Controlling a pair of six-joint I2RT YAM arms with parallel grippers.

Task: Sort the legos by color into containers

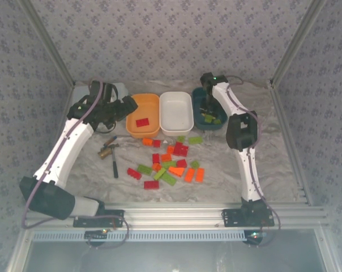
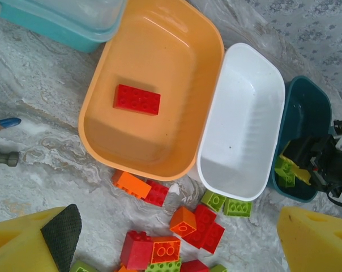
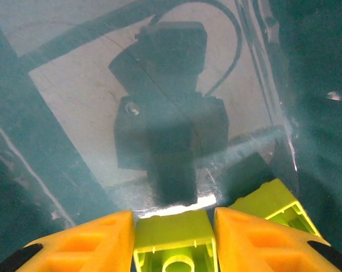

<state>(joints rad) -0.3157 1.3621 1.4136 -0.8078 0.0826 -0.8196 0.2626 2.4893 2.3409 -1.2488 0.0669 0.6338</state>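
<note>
1. In the orange tray (image 2: pixel 176 56), one red brick (image 2: pixel 137 100) lies flat.
2. The white tray (image 2: pixel 244 113) sits between it and the teal tray (image 2: pixel 307 107).
3. Lime bricks (image 2: pixel 284 170) are in the teal tray, and the right gripper (image 3: pixel 172 218) is down inside too. A lime brick (image 3: pixel 172 241) sits snug between its fingers; clamped or let go, can't tell.
4. The left gripper (image 2: pixel 176 212) hangs spread wide, holding nothing, high up by the left edge of the orange tray.

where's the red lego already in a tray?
The small red plastic brick lies alone inside the orange rounded plastic tray, leftmost of the three in the top view, beside the white plastic tray.
</note>
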